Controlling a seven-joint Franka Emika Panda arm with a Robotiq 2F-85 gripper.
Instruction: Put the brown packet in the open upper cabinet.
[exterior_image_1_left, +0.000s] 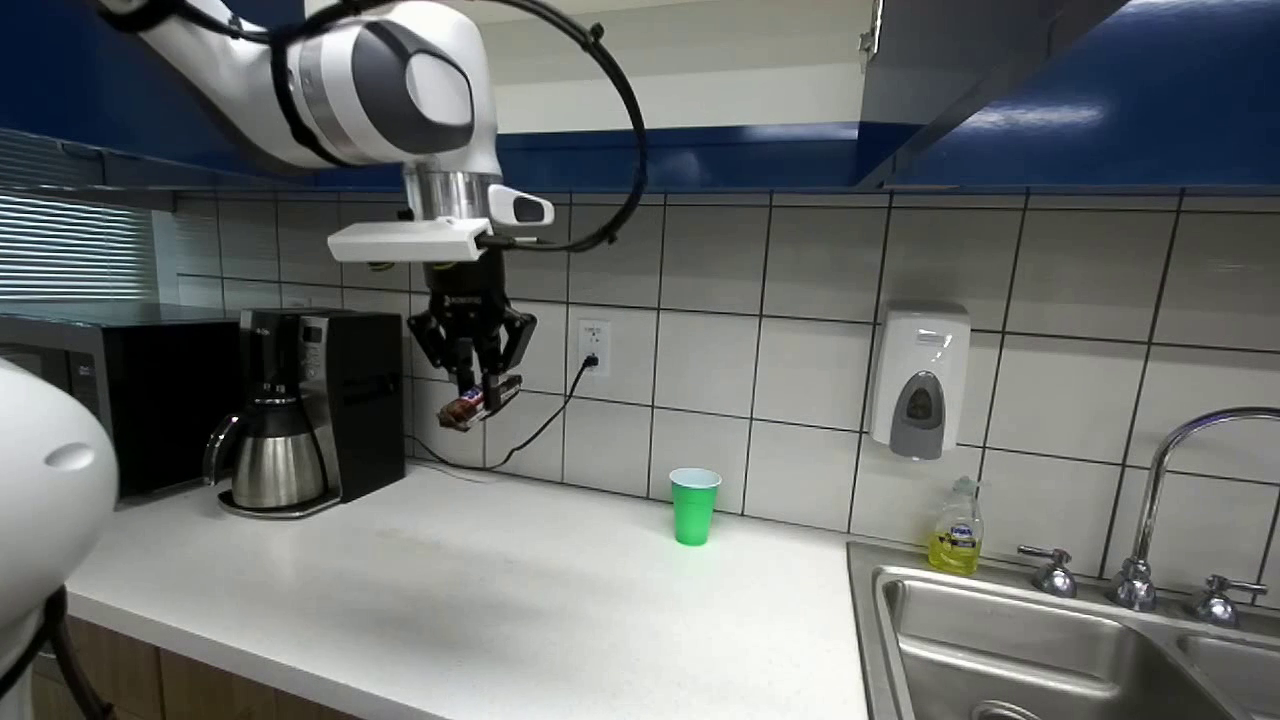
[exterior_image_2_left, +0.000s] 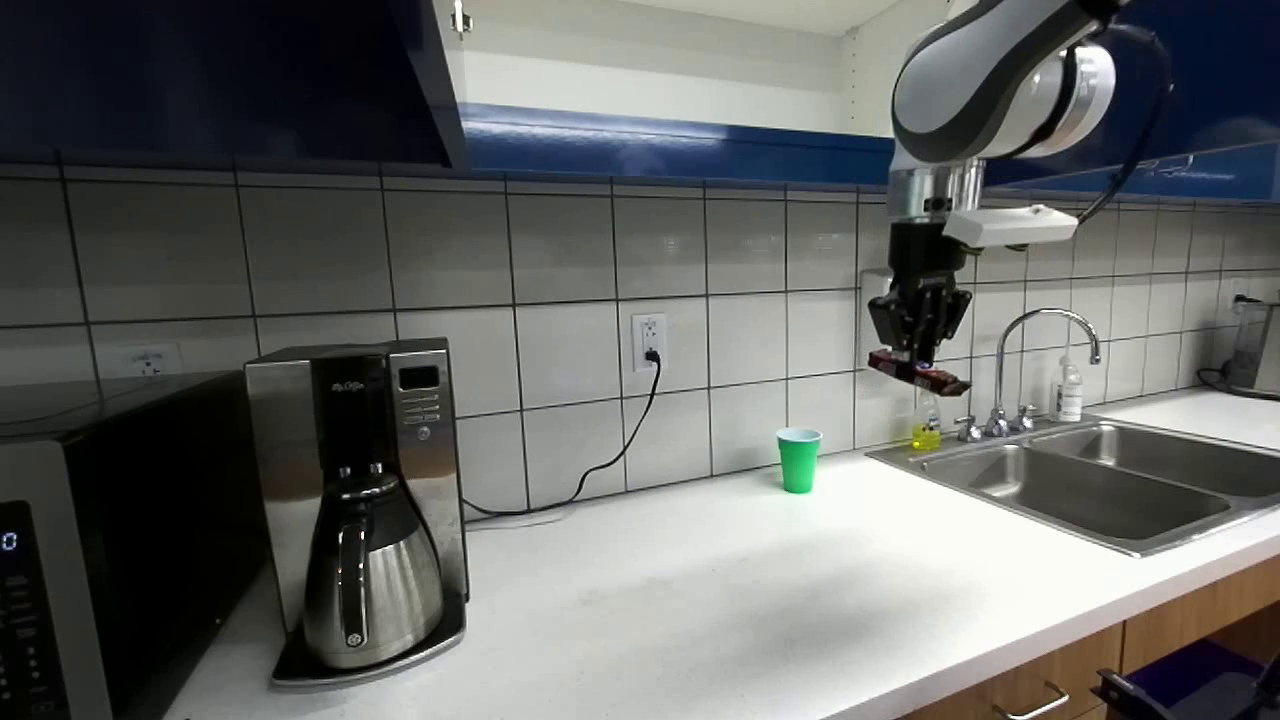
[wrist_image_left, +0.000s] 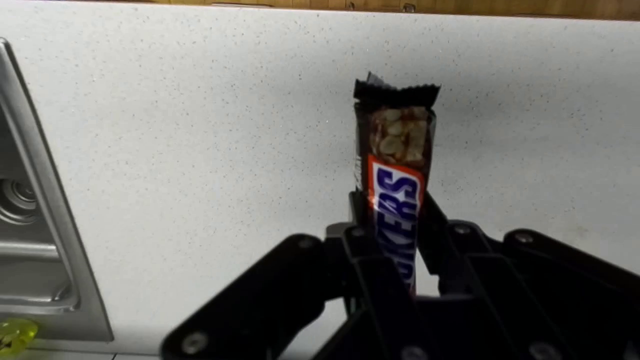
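Observation:
The brown packet (exterior_image_1_left: 462, 411) is a slim dark brown bar wrapper with a red-edged label. It also shows in an exterior view (exterior_image_2_left: 942, 381) and in the wrist view (wrist_image_left: 397, 135). My gripper (exterior_image_1_left: 478, 388) points down and is shut on the packet's middle, holding it well above the counter; it also shows in the wrist view (wrist_image_left: 392, 215). The fingers hide part of the packet. The open upper cabinet (exterior_image_1_left: 690, 95) has a white interior and a blue bottom edge; it also shows in an exterior view (exterior_image_2_left: 640, 65). The gripper is below the cabinet's level.
A green cup (exterior_image_1_left: 693, 510) stands on the white counter (exterior_image_1_left: 480, 600) near the tiled wall. A coffee maker (exterior_image_2_left: 360, 420) and a microwave (exterior_image_2_left: 150, 500) stand at one end, a sink (exterior_image_1_left: 870, 640) at the other. A blue door (exterior_image_1_left: 1080, 100) hangs beside the cabinet opening.

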